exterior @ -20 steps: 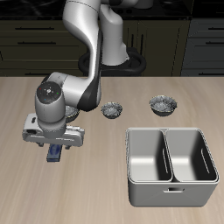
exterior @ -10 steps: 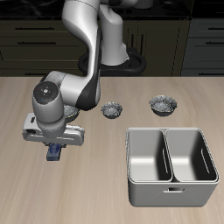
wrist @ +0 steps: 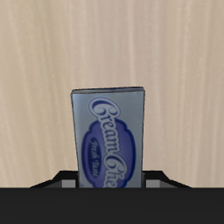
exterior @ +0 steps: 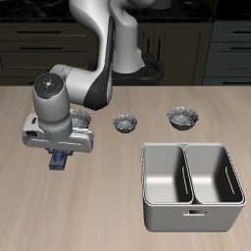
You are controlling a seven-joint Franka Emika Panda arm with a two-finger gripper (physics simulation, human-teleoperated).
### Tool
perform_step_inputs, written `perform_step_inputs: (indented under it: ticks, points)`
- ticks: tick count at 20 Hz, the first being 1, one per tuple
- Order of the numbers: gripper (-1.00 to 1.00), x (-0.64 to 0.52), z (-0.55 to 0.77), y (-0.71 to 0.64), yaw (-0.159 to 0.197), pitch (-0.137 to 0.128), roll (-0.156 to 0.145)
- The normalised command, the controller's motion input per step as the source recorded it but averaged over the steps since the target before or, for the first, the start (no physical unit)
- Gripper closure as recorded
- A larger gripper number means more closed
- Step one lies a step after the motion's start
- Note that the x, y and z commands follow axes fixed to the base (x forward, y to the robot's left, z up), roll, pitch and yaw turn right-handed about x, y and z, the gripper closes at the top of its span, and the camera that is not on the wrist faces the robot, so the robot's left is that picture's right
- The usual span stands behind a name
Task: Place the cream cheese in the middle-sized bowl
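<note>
Starting at the side of the exterior view where the arm hung, my gripper [exterior: 60,157] was clamped on the cream cheese [exterior: 60,164], with the small blue box pinched between the fingers and hanging below the pale, rounded wrist housing. The box looked clear of the table [exterior: 29,216], though I could not be sure of the gap. In the wrist view, the box's flat face carried a darker oval label with looping script, set against the straight wood grain of the tabletop.

I judged the pick to be done and the carry to be the step in hand.

Next across was a silver bowl [exterior: 82,120], partly hidden behind the gripper body. I took it for the widest, but too little of it showed to be certain. Beyond it sat the smallest bowl [exterior: 125,124], speckled and faceted with a bright inside. Then came the middle-sized bowl [exterior: 181,118], with the same shiny faceted look and well apart from the box.

Nearer the table's front edge stood a smooth grey metal double basin [exterior: 186,147] with rounded corners.

The next move called for carrying the box to the partly hidden bowl, centring it above that bowl, and lowering it before letting go.
</note>
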Motion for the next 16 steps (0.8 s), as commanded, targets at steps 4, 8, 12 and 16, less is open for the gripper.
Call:
perform_step_inputs:
  ticks: [4,8,12,16]
  points:
    - [1.0,-0.11,0.47,0.11,0.02,-0.038,-0.056]
    - [1.0,-0.16,0.45,0.04,0.002,-0.056,-0.001]
    - [1.0,-0.18,0.47,-0.01,0.039,-0.079,-0.023]
    - [1.0,-0.3,0.52,0.07,-0.007,-0.034,-0.003]
